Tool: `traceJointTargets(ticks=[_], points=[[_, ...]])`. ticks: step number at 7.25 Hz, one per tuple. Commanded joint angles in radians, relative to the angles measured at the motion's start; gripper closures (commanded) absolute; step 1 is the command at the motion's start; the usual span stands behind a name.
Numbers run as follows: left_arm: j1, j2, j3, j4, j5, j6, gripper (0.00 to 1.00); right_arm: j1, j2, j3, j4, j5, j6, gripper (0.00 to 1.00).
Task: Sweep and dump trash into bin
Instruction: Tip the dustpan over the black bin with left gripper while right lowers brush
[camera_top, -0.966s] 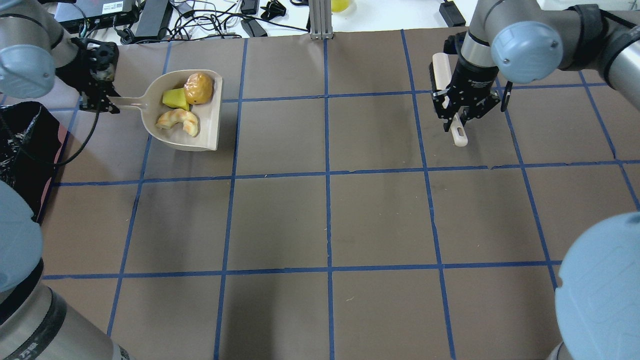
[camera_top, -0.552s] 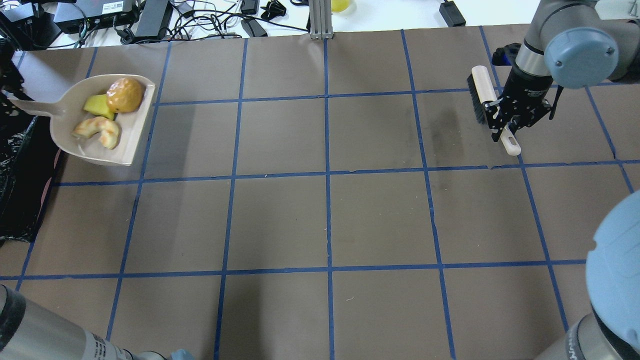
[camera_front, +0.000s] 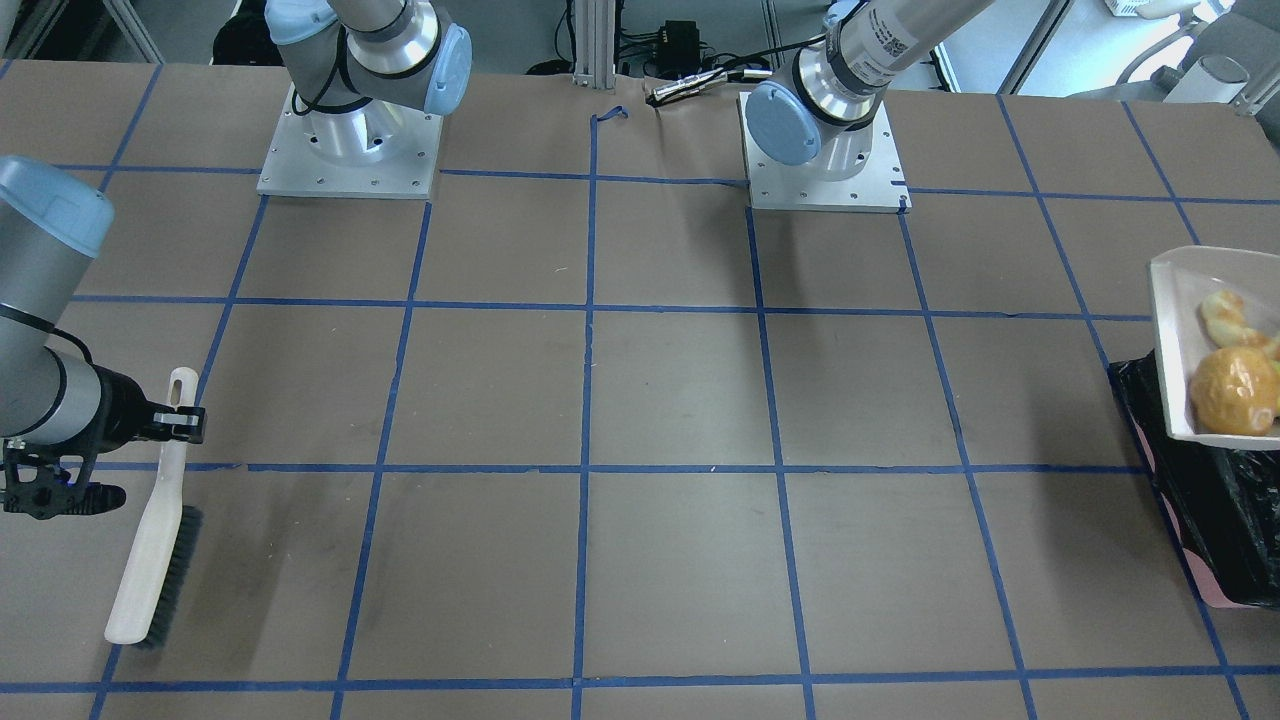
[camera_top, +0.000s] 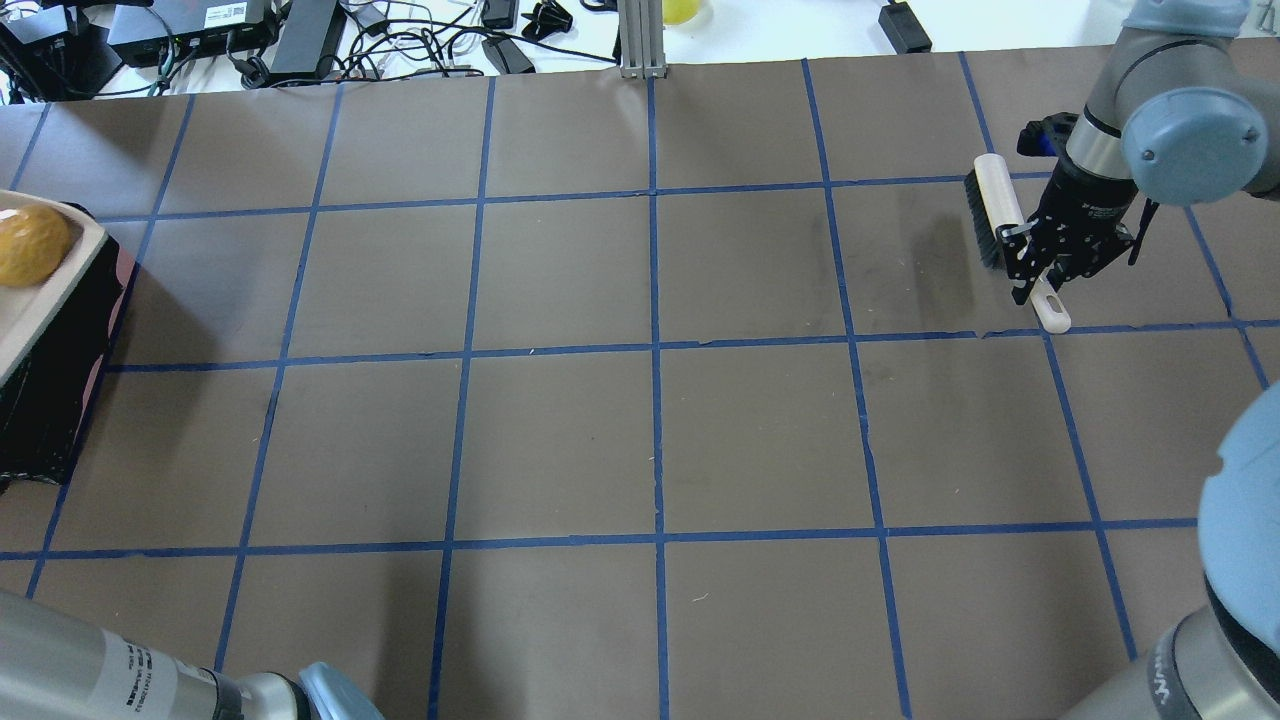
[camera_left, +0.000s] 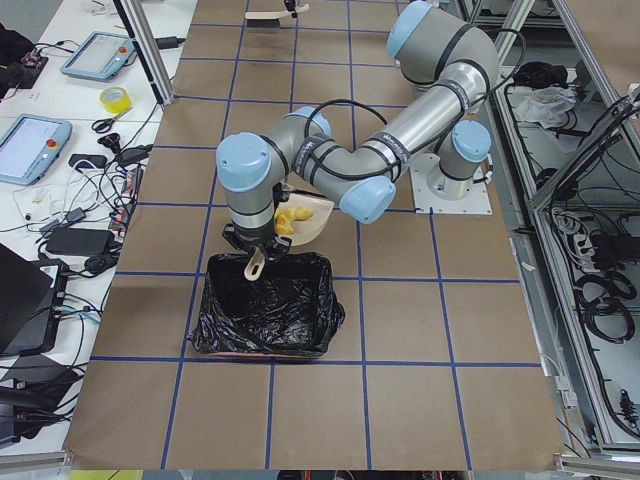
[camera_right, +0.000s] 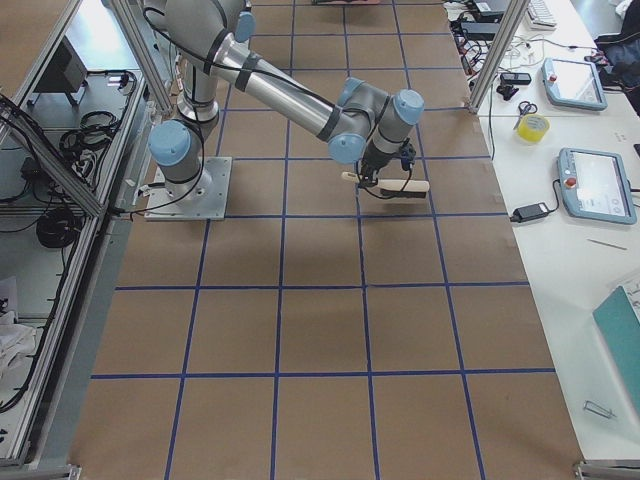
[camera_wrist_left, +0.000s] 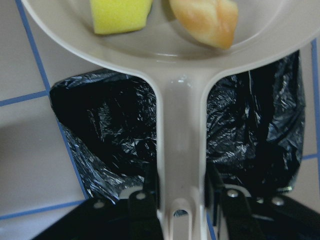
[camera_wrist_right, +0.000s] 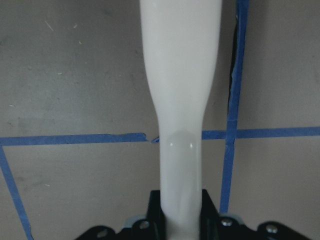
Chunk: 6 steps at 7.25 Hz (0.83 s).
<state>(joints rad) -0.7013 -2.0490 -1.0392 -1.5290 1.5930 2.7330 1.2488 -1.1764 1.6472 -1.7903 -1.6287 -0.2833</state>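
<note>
My left gripper (camera_wrist_left: 181, 200) is shut on the handle of the beige dustpan (camera_wrist_left: 180, 125) and holds it over the bin (camera_wrist_left: 100, 125), which is lined with a black bag. The bin also shows in the exterior left view (camera_left: 265, 310). In the pan lie the yellow sponge wedge (camera_wrist_left: 120, 15), the croissant piece (camera_wrist_left: 205, 17) and the orange-brown potato lump (camera_front: 1235, 390). In the overhead view only the pan's edge (camera_top: 50, 290) and the lump (camera_top: 22, 245) show at the far left. My right gripper (camera_top: 1042, 272) is shut on the handle of a brush (camera_top: 1000, 205) at the far right.
The table (camera_top: 650, 430) is brown paper with a blue tape grid. Cables and electronics (camera_top: 300, 40) lie beyond its far edge. The bin's pink base (camera_front: 1215, 590) stands at the table's end on my left. Both arm bases (camera_front: 350, 150) are bolted at my side.
My left arm has carried the dustpan with the trash leftward until it hangs over the bin. My right arm has moved the brush further right.
</note>
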Motion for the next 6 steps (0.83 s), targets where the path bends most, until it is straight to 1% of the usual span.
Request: traceJointTargets(ticks=[1,2,3,6], points=[[0.045,-0.045,0.048,0.128,0.039,0.184,1.0,-0.022,0.006,0.019,-0.003,-0.011,-0.037,1.0],[0.063,-0.075,0.057,0.206,0.039,0.218,1.0,-0.023,0.008,0.025,-0.01,-0.055,-0.068,1.0],[0.063,-0.103,0.061,0.275,0.039,0.22,1.0,-0.023,0.008,0.028,-0.033,-0.072,-0.092,1.0],[0.063,-0.129,0.042,0.429,0.07,0.223,1.0,-0.023,0.032,0.034,-0.067,-0.071,-0.088,1.0]])
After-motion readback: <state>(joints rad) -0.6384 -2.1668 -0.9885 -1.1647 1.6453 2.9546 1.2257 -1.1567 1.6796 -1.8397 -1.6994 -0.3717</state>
